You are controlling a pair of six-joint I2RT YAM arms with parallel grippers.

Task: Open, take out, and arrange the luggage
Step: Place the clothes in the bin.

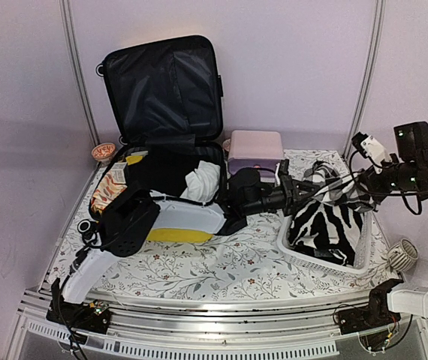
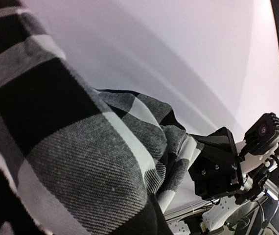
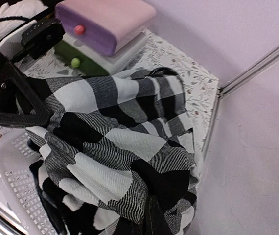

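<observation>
- With the luggage (image 1: 161, 90) lying open at the back left of the table (image 1: 229, 262), lid propped up against the wall, I judge the opening step done. A white garment (image 1: 203, 180) and some colourful things lie in its lower half.
- My left gripper (image 1: 295, 191) reaches across from the case toward the right and is clenched on a black-and-white checked cloth (image 1: 327, 217).
- My right gripper (image 1: 351, 184) comes in from the opposite side and is clamped on another edge of the same cloth.
- Two grips make sense to me: held between both arms, the fabric hangs bunched but can be spread, so it can go down tidily.
- The cloth hangs over the white basket (image 1: 315, 257), which I take to be where unpacked items get arranged.
- A pink-and-green drawer box (image 1: 255, 146) stands just behind the basket. I would watch that the cloth's upper edge does not catch on it.
</observation>
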